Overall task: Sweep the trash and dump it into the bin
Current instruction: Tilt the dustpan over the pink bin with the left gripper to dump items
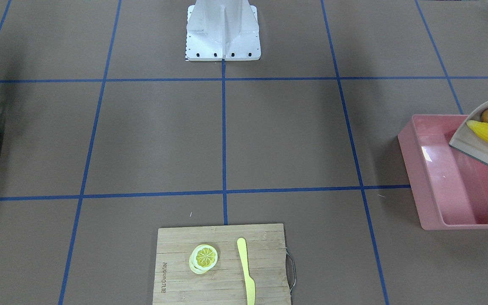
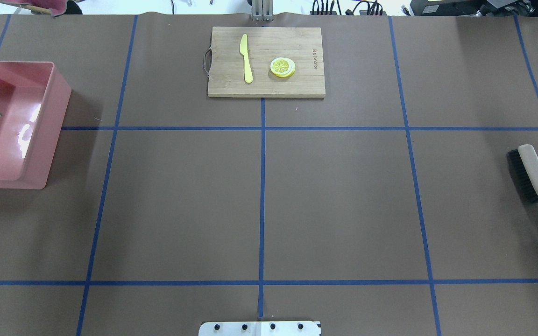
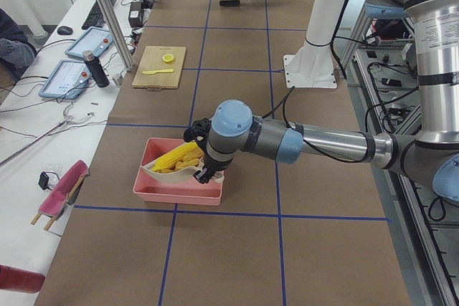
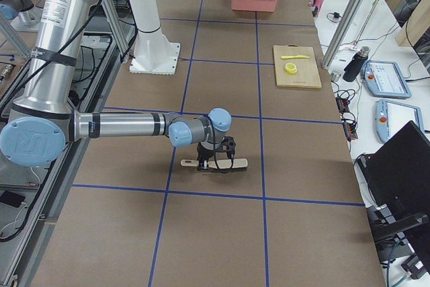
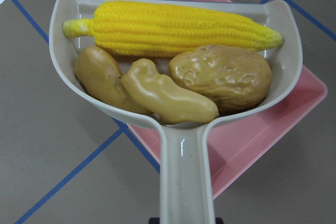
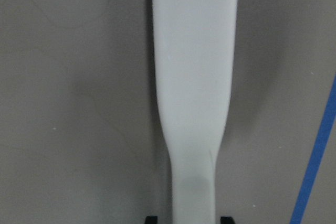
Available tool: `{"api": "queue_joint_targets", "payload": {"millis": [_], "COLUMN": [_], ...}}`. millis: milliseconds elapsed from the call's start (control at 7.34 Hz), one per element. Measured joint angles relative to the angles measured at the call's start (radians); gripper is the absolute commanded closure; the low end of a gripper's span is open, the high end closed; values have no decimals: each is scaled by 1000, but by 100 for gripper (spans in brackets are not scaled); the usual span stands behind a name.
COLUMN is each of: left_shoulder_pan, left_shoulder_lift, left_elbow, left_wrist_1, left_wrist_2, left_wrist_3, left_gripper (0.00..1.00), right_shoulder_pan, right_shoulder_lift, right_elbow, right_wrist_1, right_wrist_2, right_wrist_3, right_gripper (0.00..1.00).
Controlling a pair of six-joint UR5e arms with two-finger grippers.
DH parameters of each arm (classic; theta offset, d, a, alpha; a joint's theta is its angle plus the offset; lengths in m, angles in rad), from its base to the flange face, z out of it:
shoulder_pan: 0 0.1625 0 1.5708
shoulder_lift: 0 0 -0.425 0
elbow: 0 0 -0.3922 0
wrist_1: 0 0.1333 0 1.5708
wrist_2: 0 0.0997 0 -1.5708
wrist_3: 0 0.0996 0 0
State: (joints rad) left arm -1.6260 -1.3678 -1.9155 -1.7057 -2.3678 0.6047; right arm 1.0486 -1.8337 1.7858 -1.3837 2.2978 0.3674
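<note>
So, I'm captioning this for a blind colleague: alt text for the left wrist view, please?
A beige plastic dustpan carries a yellow corn cob, a brown lumpy potato and a tan knobbly ginger root, above a pink rectangular plastic tub on a brown blue-taped table.

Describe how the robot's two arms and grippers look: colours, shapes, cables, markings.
Both arms are round silver tubes linked by grey joint housings with light blue round caps. The left arm has a black cable looping beside it, and the left gripper is black. The right arm bears a printed label on its upper tube, and the right gripper is black too.
</note>
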Motion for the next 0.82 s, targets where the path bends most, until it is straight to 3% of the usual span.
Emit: {"api": "queue_joint_targets", "payload": {"millis": [817], "left_shoulder_pan": [-14], "left_shoulder_lift": [-94], "left_elbow": [-47], "left_wrist_1": [143], "left_wrist_2": [325], "left_wrist_3": [291], "left_gripper": [100], "right_shoulder_pan": [186], "right_shoulder_lift": [119], "right_elbow": [2], "right_wrist_1": [1], "right_wrist_2": [-40], "right_wrist_3": [-2], "right_gripper": [0]}}
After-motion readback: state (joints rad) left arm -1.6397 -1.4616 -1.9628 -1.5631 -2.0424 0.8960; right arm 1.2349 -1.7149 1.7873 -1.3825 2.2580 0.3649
